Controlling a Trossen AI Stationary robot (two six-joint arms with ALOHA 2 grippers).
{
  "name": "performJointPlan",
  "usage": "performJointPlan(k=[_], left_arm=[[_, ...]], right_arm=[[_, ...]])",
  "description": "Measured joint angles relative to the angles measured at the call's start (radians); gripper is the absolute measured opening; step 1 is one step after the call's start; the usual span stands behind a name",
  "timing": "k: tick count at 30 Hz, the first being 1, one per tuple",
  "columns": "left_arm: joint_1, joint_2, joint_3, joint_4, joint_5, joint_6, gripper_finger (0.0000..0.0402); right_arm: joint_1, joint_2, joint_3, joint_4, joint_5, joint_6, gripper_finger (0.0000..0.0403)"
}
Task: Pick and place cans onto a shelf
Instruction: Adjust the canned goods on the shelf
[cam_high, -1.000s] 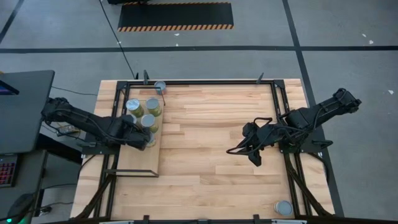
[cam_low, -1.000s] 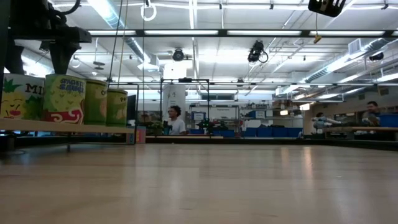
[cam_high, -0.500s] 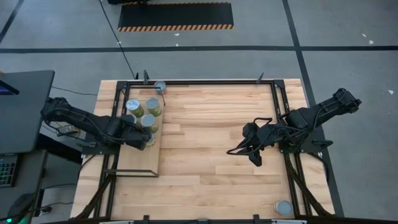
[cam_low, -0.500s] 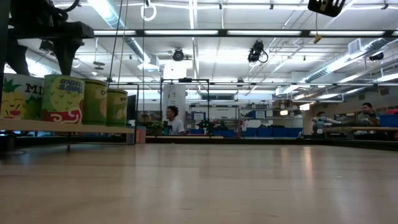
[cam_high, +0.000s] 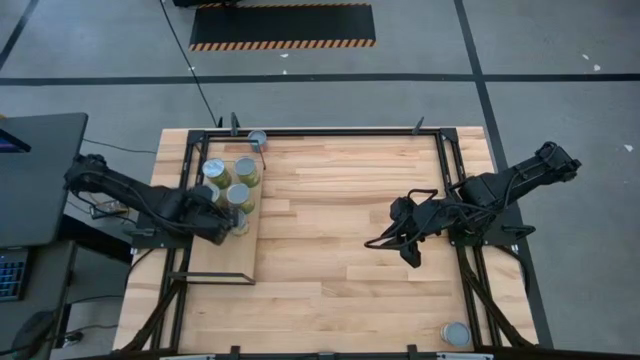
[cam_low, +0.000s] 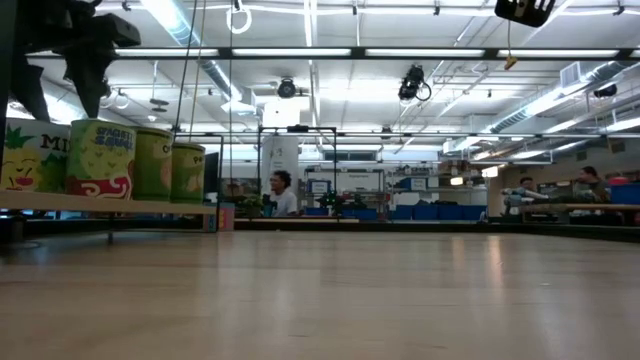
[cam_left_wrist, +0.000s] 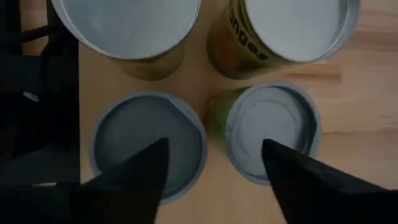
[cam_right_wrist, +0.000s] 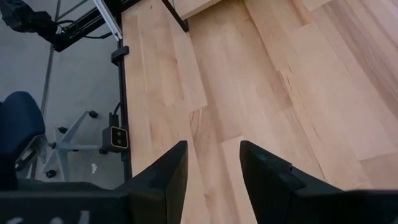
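Left gripper (cam_left_wrist: 214, 165) above five cans (cam_left_wrist: 148, 144) on shelf (cam_high: 222, 255), left of high view; fingers apart, holding nothing. Lift straight up; avoid brushing tin rims. Right gripper (cam_right_wrist: 211, 168) empty, part open, right of centre. Stray cans (cam_high: 456, 333) lower right, (cam_high: 258, 138) top edge.

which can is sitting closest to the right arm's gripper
The lone can at the table's near right corner. It stands off the shelf, unlike the clustered five, and lies nearer the right gripper than the can at the far edge.
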Motion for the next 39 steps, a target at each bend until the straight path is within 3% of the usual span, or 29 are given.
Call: performJointPlan(k=[7, 13, 39], left_arm=[[0.002, -0.006, -0.001, -0.107, 0.048, -0.033, 0.0130], [0.016, -0.002, -0.001, -0.105, 0.002, -0.035, 0.0013], [0.022, 0.100, 0.000, -0.133, 0.060, 0.003, 0.0003]], right_arm=[[0.000, 0.000, 0.000, 0.003, -0.001, 0.017, 0.0154], [0.000, 0.000, 0.000, 0.002, -0.001, 0.028, 0.0154], [0.000, 0.000, 0.000, 0.025, 0.000, 0.039, 0.0154]])
